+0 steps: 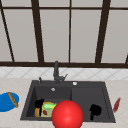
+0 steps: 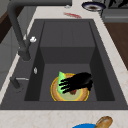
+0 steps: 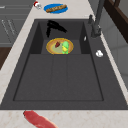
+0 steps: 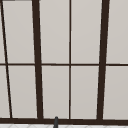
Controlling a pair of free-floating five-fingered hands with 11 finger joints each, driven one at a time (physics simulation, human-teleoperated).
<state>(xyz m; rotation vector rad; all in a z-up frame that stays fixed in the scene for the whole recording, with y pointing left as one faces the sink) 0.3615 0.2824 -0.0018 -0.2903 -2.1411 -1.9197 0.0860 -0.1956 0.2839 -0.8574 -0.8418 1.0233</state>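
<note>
left robot hand (image 1: 39,103) open over plate (image 1: 38,112); right robot hand (image 1: 95,110) curled, empty

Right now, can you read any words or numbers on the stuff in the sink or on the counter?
There are none: no words, numbers, labels or signs can be read anywhere.
The yellow plate under the left hand: plain, no writing.
The blue plate on the counter: no writing.
The red ball in front: plain red.
The faucet and the sink: no marks.
</note>
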